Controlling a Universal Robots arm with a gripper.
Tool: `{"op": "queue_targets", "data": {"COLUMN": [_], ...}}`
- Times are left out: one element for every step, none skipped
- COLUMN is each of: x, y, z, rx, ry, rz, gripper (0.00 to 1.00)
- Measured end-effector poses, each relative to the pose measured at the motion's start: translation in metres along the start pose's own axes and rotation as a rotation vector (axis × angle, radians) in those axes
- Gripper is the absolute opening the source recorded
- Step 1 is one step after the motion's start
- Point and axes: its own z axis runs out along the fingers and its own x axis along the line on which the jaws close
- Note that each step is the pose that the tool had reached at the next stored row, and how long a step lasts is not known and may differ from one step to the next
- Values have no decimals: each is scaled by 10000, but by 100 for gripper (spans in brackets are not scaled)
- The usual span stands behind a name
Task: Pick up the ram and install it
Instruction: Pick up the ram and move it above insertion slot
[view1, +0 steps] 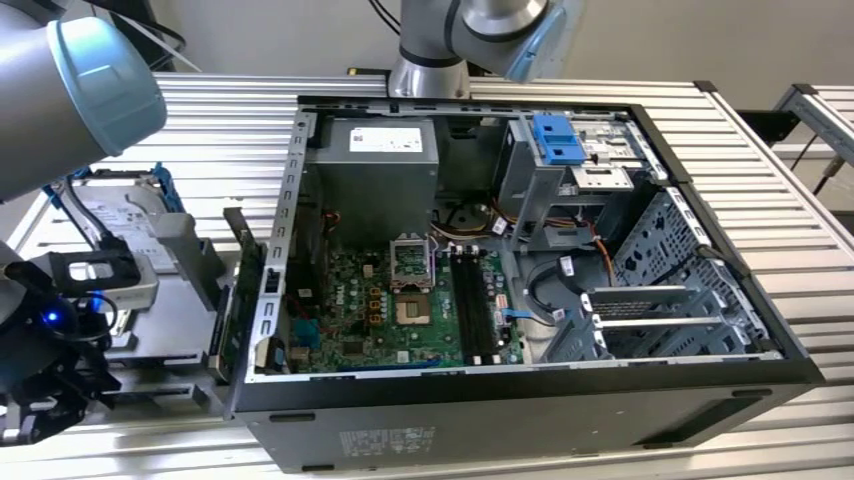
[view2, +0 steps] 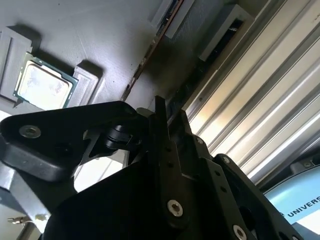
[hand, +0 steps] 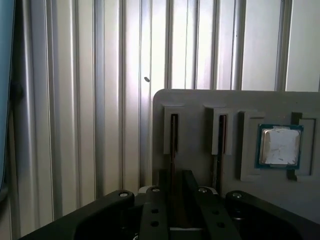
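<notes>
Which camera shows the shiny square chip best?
The first wrist view shows it best. There the square silver chip faces the camera flat on, sitting in its recess in the gray holder, with all four edges visible. The second wrist view shows the same chip tilted and from a slant.

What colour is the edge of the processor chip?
Green; the processor chip shows best in the first wrist view.

I count one open computer case (view1: 534, 420) on the table and one hard drive (view1: 127, 225). There is one grey holder (hand: 200, 100), and it carries two memory sticks (hand: 173, 135) and one square chip (hand: 280, 146).
</notes>
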Motion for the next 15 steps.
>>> {"op": "queue_targets", "data": {"x": [0,0,0,0,0,0,0,0,0,0,0,0,0,0,0], "y": [0,0,0,0,0,0,0,0,0,0,0,0,0,0,0], "z": [0,0,0,0,0,0,0,0,0,0,0,0,0,-9,-43], "rx": [0,-1,0,0,0,0,0,0,0,0,0,0,0,-1,1], "ry": [0,2,1,1,0,1,0,0,0,0,0,0,0,0,-2], "rz": [-13,-26,-39,-51,-63,-75,-89,-102,-114,-127,-139,-152,-159,-154,-146], "gripper": [0,0,0,0,0,0,0,0,0,0,0,0,0,0,0]}}
